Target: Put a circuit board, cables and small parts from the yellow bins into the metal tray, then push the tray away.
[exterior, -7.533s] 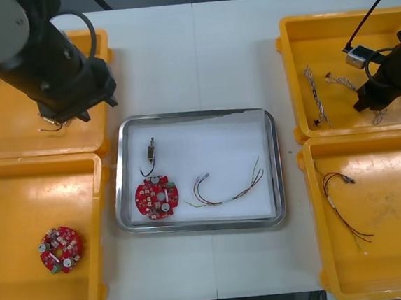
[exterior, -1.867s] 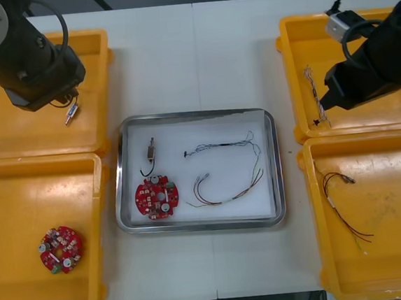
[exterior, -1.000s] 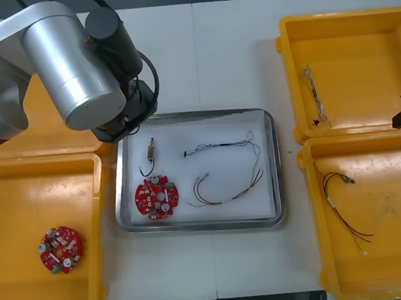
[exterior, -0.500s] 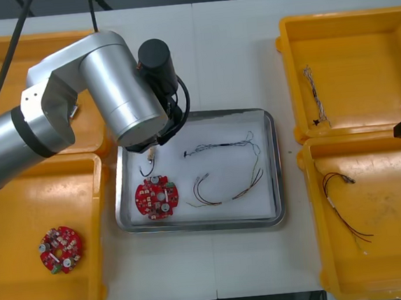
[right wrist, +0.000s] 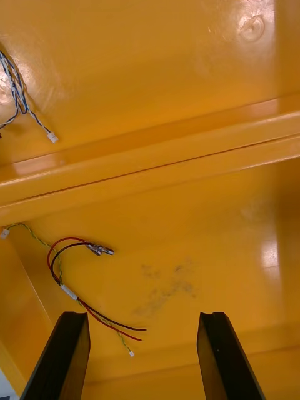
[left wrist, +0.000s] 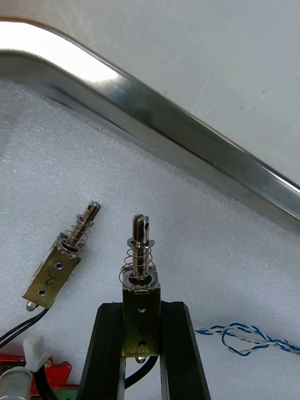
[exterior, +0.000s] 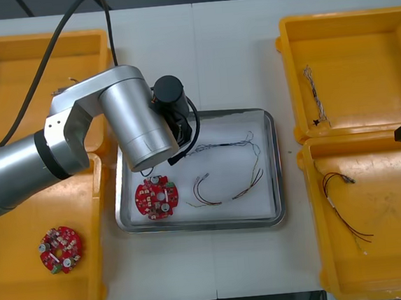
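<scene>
- The left gripper [left wrist: 142, 312] is pinching a small metal part [left wrist: 140, 269] by its brass-coloured body, over the metal tray [left wrist: 187, 134] and its white inside.
- The part's long axis is running along the fingers, with its spring-wound pin pointing toward the tray's rim.
- A second small metal part [left wrist: 59, 265] is lying just beside it, tilted.
- The right gripper [right wrist: 144, 337] is hovering over a yellow bin [right wrist: 187, 94] with its fingers spread.

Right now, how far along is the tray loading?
Done: the metal tray holds a circuit board, two cables, one small metal part. In hand: the left gripper, over the tray, grips a second part. Left: releasing it, pushing the tray. Right gripper open over a yellow bin.
</scene>
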You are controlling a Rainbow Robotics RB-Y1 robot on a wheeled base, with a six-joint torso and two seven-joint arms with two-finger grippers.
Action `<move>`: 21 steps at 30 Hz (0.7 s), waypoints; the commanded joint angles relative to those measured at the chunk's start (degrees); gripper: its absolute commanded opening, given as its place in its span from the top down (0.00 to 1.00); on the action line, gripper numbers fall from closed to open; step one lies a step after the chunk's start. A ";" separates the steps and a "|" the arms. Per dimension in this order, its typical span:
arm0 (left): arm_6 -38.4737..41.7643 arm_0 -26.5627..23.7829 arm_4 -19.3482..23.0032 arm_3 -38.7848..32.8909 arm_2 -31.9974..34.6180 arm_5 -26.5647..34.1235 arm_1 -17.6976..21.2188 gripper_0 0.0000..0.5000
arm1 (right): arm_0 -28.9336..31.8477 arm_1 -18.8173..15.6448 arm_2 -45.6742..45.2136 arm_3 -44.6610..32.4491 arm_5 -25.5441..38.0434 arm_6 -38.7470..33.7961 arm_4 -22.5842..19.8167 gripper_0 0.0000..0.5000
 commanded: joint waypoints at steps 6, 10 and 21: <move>-3.69 0.33 -1.51 2.12 -2.38 -1.72 -1.98 0.99 | 0.58 -2.45 -1.60 -2.14 0.19 4.66 0.09 0.00; -3.60 0.33 -1.51 2.56 -2.38 -2.16 -2.07 0.99 | 0.58 -2.45 -1.60 -2.14 0.19 5.45 -0.17 0.00; -3.69 0.33 -1.34 2.65 -2.38 -2.60 -2.34 0.48 | 0.58 -2.45 -1.60 -2.14 0.19 7.47 -0.08 0.00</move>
